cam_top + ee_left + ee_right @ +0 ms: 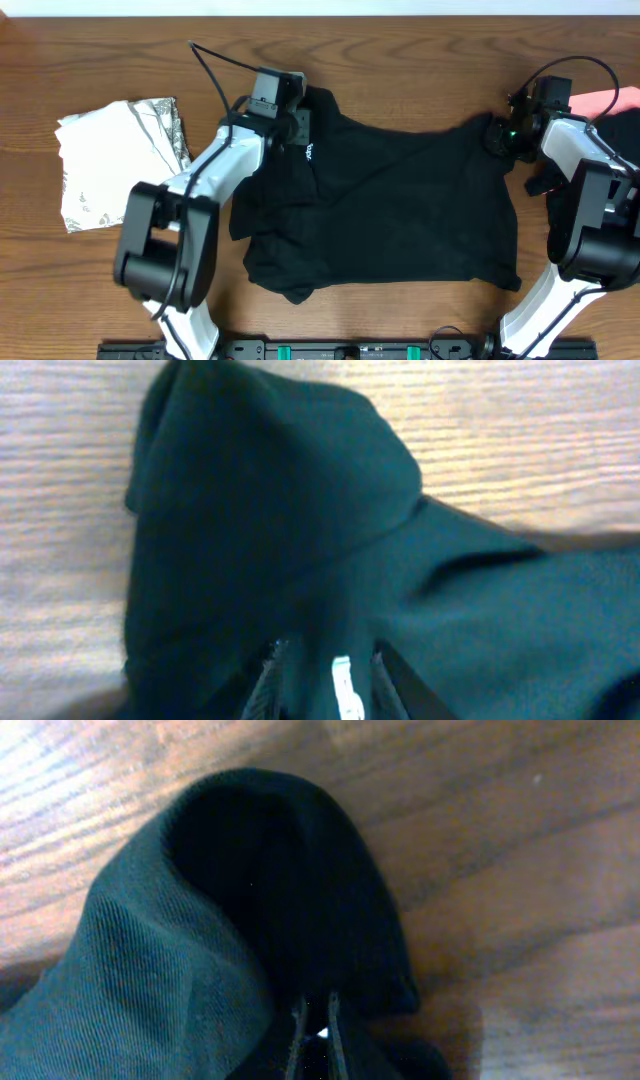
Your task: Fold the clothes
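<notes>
Black fabric fills the middle of my overhead feed: a black short-sleeved fabric shirt [400,200] lies spread across the brown wooden table [400,60], rumpled along its near hem, with its far edge running between the 2 white-and-black arms.

At the shirt's far left corner, my left gripper [290,125] hovers above the cloth just beside the small white logo [310,153]. In the left wrist view, its 2 dark fingers [268,685] stand a little apart with nothing pinched between them. The logo [343,680] shows in that gap, and a rounded fold of the shirt [300,510] rises ahead of the fingertips over pale wood.

At the far right corner, my right gripper [500,135] meets the shirt's edge. The right wrist view shows its fingers [298,1040] pressed nearly together on a thin fold, with a hooded loop of the same ribbed black cloth [200,920] arching above them.

A folded white, grey-printed fabric garment [115,165] rests on the table well apart to the left. A pink fabric piece [605,100] peeks in at the right edge, behind the right arm, with more dark cloth just beside it that I cannot make out.
</notes>
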Robot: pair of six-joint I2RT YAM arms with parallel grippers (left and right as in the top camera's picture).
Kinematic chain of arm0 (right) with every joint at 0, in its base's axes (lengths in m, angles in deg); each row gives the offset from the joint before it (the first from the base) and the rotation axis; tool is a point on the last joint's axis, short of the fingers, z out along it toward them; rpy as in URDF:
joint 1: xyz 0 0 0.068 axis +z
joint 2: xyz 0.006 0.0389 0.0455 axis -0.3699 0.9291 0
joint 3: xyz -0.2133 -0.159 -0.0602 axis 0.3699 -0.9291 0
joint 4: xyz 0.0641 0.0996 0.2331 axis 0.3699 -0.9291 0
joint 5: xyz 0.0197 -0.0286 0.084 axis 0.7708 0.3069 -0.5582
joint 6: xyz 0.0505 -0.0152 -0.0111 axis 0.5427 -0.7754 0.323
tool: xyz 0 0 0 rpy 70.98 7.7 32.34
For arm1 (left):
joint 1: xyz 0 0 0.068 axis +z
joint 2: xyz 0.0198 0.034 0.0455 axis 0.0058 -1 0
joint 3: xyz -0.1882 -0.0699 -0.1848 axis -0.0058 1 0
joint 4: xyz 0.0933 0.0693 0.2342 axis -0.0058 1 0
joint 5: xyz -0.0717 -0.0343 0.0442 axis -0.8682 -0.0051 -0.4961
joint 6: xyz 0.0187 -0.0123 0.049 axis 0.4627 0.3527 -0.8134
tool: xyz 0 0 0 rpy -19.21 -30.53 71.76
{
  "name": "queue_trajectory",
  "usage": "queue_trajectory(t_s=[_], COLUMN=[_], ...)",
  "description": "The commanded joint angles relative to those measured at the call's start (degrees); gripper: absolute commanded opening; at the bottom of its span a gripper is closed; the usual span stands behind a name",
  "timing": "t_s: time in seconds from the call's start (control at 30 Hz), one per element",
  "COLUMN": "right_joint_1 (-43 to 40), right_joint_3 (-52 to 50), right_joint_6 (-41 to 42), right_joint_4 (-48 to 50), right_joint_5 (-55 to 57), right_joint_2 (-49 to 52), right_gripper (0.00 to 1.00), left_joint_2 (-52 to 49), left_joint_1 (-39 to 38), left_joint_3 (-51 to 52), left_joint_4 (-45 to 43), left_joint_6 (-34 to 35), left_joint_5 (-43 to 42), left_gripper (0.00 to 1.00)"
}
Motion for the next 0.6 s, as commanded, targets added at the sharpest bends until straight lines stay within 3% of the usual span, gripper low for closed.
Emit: queue_trajectory(t_s=[0.0, 0.2, 0.57], right_joint_1=[0.5, 0.5, 0.5], right_joint_3=[-1.3, -1.3, -1.3], right_joint_6=[-0.5, -0.4, -0.2], right_joint_4=[0.5, 7.5, 32.3], right_joint_5=[1.3, 2.5, 2.6], right_joint_2=[4.2, 4.3, 11.3], right_gripper=[0.09, 0.09, 0.07], left_joint_2=[-3.9, -10.8, -12.3], left_joint_1=[-0.1, 0.1, 0.2], left_joint_3=[0.1, 0.1, 0.1], left_joint_4=[-2.6, -5.4, -13.0], left_joint_6=[-0.1, -0.1, 0.0], left_joint_5=[0.5, 0.5, 0.5], left_gripper=[0.29, 0.29, 0.29])
